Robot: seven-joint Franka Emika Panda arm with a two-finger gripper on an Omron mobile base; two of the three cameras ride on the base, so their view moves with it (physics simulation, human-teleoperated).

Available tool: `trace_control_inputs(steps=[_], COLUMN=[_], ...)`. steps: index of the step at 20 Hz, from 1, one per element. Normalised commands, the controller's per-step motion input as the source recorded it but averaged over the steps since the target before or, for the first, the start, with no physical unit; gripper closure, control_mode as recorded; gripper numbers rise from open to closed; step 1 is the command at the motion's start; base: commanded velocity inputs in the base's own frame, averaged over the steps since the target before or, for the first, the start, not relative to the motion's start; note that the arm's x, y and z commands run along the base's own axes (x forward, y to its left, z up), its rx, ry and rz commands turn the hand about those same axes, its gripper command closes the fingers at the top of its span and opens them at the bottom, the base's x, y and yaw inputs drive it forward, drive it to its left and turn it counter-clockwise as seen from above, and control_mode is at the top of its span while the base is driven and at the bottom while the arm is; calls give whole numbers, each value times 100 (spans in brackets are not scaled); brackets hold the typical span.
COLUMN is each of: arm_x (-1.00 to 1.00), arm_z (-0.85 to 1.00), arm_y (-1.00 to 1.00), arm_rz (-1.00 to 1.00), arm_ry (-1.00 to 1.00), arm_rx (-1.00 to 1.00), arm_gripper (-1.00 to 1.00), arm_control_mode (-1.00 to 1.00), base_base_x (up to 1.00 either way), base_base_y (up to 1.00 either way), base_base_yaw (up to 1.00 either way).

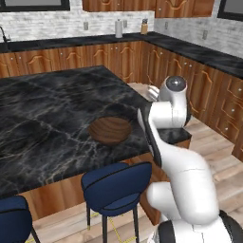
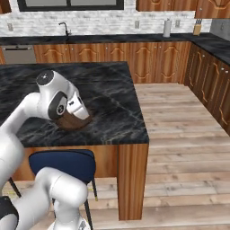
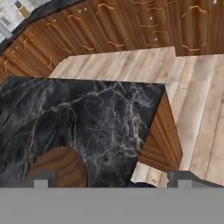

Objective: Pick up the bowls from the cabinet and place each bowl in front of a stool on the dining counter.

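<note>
Two navy stools (image 1: 116,187) stand nearest in the left base view; the right base view shows one. One brown wooden bowl (image 1: 110,129) sits on the black marble counter (image 1: 42,123) near its front edge, behind a stool. Above it, the hand (image 3: 113,178) is spread open, holding nothing.

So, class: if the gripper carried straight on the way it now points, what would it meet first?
Probably the black marble dining counter just beyond the brown bowl; the open gripper looks down at it, though depth is unclear.
</note>
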Motion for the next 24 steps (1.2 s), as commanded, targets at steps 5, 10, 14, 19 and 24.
trace_control_inputs(steps=[5,10,14,19,24], arm_x=[-93,-82,-80,-89,-41], arm_z=[-3,0,2,2,8], arm_y=[0,0,0,0,-4], arm_rz=[25,14,31,5,6], arm_ry=[4,-3,6,2,8], arm_rx=[3,4,-1,-11,-12], arm_gripper=[-100,-100,-100,-100,-100], arm_control_mode=[-100,-100,-100,-100,-100], base_base_x=[0,0,0,0,0], base_base_y=[0,0,0,0,0], base_base_yaw=[0,0,0,0,0])
